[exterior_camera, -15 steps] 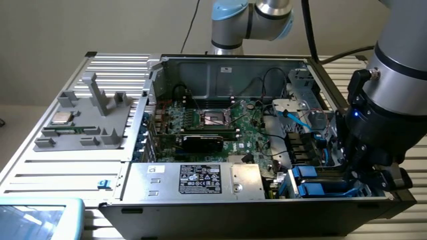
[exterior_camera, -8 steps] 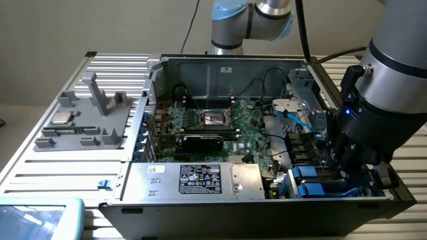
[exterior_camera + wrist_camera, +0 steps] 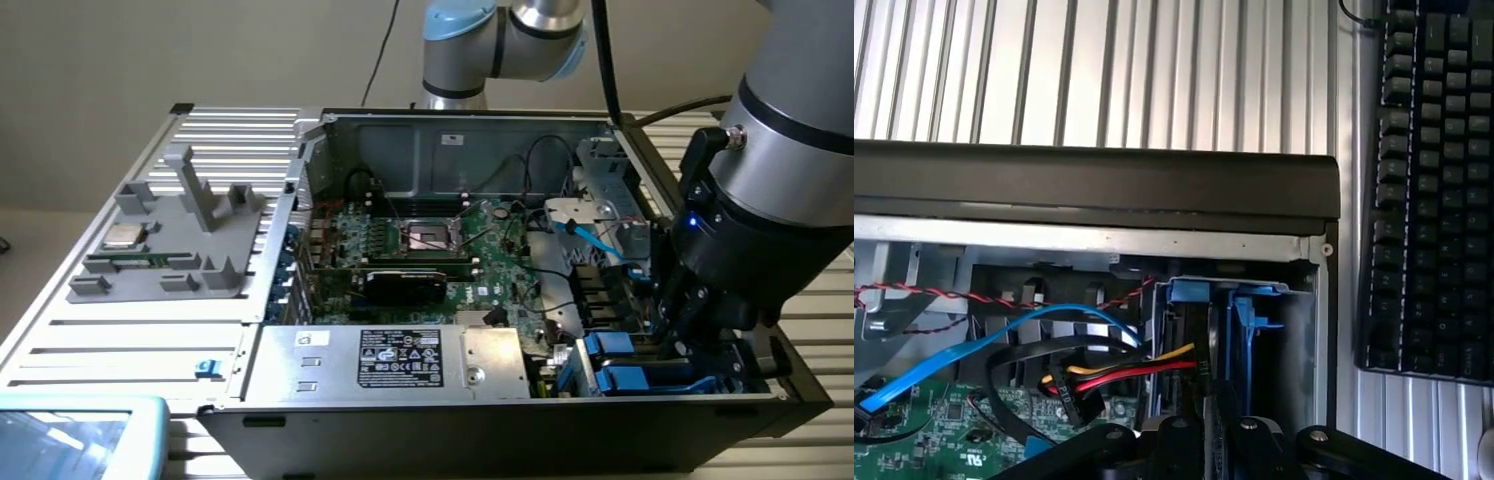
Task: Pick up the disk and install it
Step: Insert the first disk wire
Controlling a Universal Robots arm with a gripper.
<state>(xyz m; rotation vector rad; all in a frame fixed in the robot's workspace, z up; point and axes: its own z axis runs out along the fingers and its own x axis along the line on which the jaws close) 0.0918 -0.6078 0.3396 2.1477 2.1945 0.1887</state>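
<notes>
On the ribbed bench, my gripper (image 3: 694, 335) was clamped on the disk (image 3: 1206, 340), half down in the case (image 3: 441, 135) bay, where any tilt could've jammed it against the cables (image 3: 1124, 365).

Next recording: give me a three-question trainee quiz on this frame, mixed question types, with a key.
1. True or false: the gripper is lowered into the corner of the open computer case at the exterior view's right, over the blue drive carriers.
2. Multiple choice: what lies on the slatted table beyond the case wall in the wrist view? A) a black keyboard B) a screwdriver C) a mouse
3. Fill in: the silver box with the black label sits along the case's ____ edge in the exterior view.

Key: 1 true; 2 A; 3 near
</notes>
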